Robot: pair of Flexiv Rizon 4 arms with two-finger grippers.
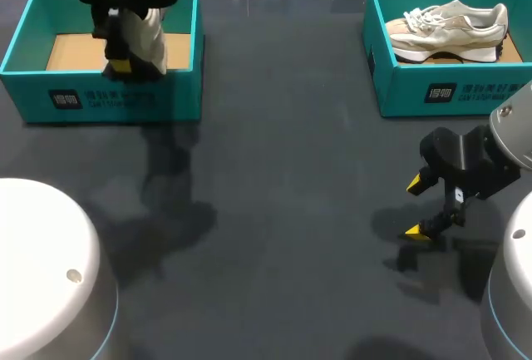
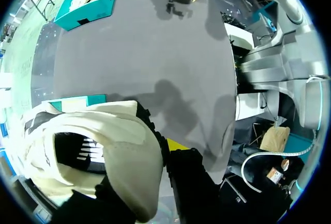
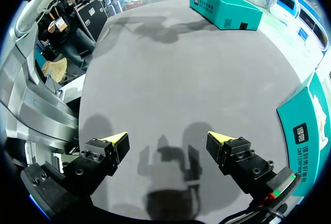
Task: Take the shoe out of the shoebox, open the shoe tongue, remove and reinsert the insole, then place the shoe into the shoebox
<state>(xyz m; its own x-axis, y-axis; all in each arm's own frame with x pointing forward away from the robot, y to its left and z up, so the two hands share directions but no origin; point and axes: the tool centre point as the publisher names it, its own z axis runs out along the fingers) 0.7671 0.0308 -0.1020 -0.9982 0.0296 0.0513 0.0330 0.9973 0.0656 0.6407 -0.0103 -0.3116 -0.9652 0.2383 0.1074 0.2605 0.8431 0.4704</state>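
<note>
The left gripper's fingers (image 2: 176, 145) were clamped on a pale beige shoe (image 2: 119, 151). One yellow-tipped finger pressed against its outer side, while the other was hidden behind the shoe's wall. From where I stood, the left gripper (image 1: 125, 62) hung over the left shoebox (image 1: 108, 98), a teal carton with a brown cardboard floor at the table's far left. The shoe dangled roughly upright in its grip, above the box's open top near its front wall. The dark grey table (image 1: 291, 169) stretched between the two arms. Over on the right, the right gripper (image 1: 416, 207) hovered well above the tabletop with its fingers spread wide and nothing between them, throwing a shadow on the surface below. Beyond it, at the far right, stood the right shoebox (image 1: 449, 90), also teal, with a second shoe (image 1: 449, 32) lying on its side inside, laces upward.
</note>
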